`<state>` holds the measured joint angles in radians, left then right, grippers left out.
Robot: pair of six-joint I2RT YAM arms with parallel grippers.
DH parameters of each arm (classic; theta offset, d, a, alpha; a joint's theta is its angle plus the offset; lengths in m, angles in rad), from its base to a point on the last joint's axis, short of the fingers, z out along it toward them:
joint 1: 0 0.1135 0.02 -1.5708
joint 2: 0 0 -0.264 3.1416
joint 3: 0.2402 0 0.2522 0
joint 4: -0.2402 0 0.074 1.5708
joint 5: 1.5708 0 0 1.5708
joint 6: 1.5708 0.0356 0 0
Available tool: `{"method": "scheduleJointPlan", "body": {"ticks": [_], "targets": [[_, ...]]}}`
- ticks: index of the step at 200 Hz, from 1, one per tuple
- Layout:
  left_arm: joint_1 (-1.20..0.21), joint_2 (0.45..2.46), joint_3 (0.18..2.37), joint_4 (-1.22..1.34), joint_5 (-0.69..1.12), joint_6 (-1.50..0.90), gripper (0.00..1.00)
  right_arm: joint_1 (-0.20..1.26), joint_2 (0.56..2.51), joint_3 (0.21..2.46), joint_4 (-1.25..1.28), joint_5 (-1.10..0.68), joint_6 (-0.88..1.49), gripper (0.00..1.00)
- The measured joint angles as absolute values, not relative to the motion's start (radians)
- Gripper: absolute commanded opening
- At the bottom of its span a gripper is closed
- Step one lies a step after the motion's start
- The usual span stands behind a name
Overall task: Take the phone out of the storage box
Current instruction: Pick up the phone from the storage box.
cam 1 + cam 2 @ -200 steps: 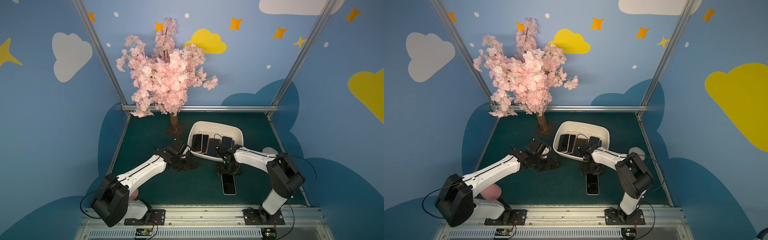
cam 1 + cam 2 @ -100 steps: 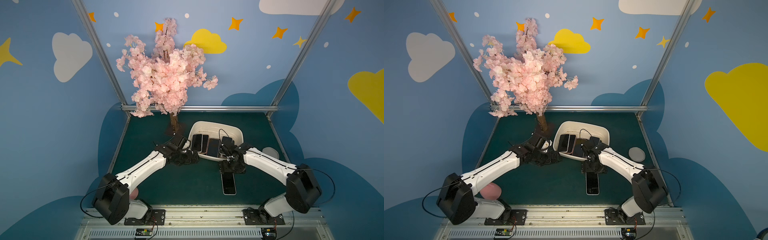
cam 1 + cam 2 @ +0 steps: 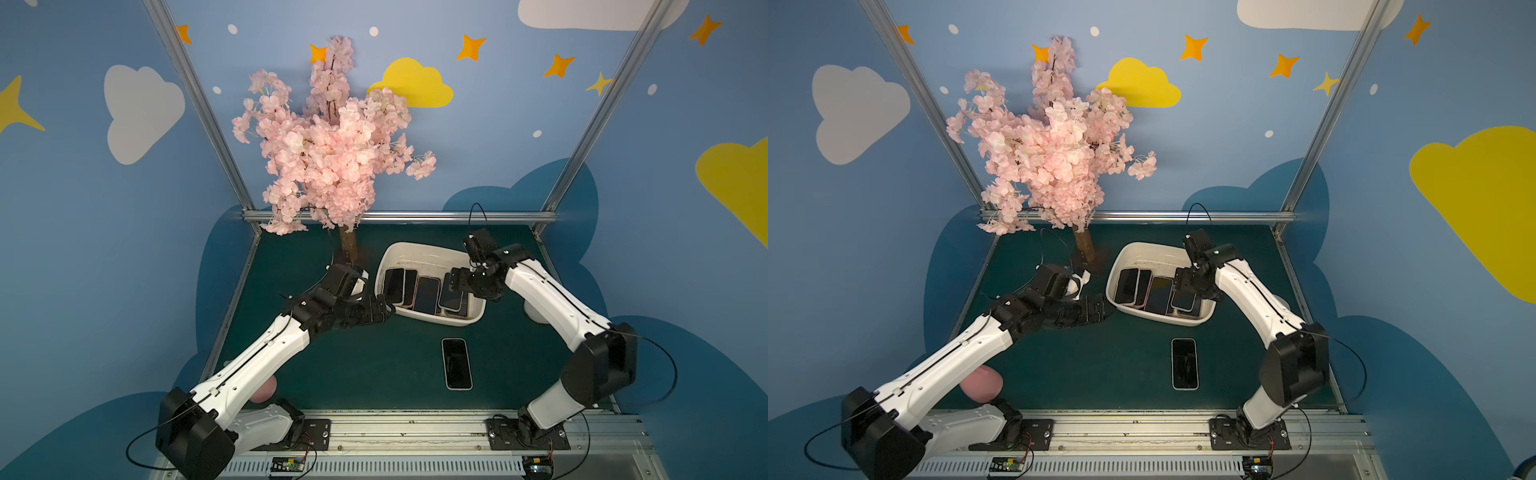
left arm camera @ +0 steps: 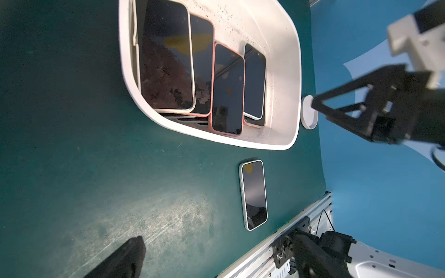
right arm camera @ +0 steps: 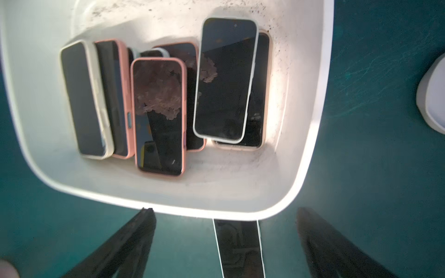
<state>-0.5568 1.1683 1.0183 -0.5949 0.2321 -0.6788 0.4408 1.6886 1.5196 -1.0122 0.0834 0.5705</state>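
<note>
Two grippers logged, both released and holding nothing.

Right gripper: fingers spread wide with only open space between them. In both top views it hangs above the right part of the storage box. No contact with any phone is visible.

Left gripper: low, just beside the near-left corner of the box. Two dark fingers show in the left wrist view, one over bare mat. Cannot tell whether the tip touches the rim.

Storage box: cream-white, speckled inside, standing on the green mat right of centre and towards the far side.

Phones in the box: several lie overlapped in a row, screens up. A white-cased phone sits on top at the right. A pink-cased phone sits on top near the middle.

Phone on the mat: lies flat, screen up, apart from the box on its near side, long edge running near to far.

Surroundings:
- Pink blossom tree stands to the far left of the box.
- White round dish sits right of the box, partly hidden by the right arm in the top views.
- Pink rounded object sits by the left arm's base.
</note>
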Motion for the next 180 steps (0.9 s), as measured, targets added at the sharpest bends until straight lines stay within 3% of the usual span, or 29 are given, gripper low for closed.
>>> {"method": "scheduleJointPlan", "body": {"ticks": [31,65,180], "targets": [[-0.556,1.091,0.994,-0.606,0.207,-0.688,1.0,0.4,1.951,1.76,-1.063,0.055,0.564,0.95],[-0.549,1.065,0.964,-0.609,0.204,-0.691,1.0,0.397,2.115,1.911,-1.086,0.046,0.573,0.95],[-0.505,1.238,1.031,-0.605,0.278,-0.598,1.0,0.376,2.259,2.014,-1.143,0.097,0.58,0.95]]}}
